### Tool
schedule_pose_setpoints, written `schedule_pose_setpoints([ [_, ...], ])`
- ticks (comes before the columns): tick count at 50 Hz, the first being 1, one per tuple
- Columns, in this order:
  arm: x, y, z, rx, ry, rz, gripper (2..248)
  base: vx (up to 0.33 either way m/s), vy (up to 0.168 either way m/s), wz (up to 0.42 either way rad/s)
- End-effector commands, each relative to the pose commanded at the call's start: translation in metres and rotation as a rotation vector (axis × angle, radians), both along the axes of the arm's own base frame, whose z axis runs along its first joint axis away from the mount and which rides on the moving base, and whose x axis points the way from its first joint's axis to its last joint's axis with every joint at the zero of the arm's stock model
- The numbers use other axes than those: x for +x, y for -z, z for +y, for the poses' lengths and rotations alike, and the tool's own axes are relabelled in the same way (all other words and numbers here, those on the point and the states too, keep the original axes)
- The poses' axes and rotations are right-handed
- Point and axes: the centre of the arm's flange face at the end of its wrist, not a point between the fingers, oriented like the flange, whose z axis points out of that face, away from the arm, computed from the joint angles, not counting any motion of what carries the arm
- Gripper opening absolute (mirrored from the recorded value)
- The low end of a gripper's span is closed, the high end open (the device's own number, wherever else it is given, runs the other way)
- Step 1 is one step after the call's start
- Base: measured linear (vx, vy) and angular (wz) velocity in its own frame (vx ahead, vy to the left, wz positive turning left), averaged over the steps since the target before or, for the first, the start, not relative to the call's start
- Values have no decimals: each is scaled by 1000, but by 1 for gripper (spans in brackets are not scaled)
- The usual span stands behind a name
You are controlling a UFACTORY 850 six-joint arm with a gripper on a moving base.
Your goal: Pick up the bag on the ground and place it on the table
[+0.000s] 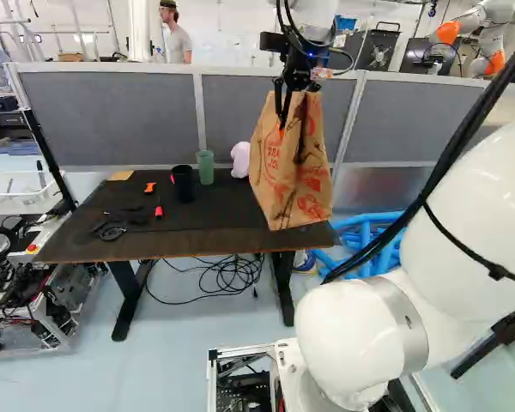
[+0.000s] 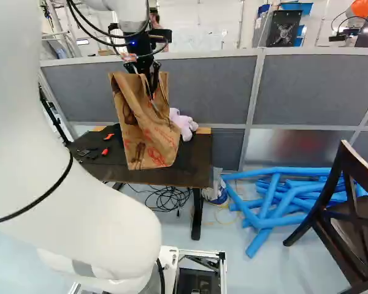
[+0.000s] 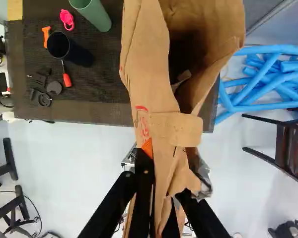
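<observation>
Paper bag (image 1: pixel 292 167) hung over the edge of the table (image 1: pixel 197 246), its gathered top pinched by the hand (image 1: pixel 282 122); judged light, pliable, tearable, best held by several folded layers.

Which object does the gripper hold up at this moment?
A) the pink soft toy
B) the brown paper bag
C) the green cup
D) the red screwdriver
B: the gripper is closed on the upper part of the brown paper bag, which hangs from it.
</observation>
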Motion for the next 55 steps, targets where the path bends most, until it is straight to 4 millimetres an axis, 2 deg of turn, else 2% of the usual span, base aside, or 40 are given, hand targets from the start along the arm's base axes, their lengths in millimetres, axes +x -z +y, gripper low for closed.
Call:
schedule_pose_setpoints([
  [20, 26, 2, 0, 0, 3, -2, 21, 0, 0, 0],
  [55, 91, 50, 1, -3, 10, 35, 21, 0, 0, 0],
])
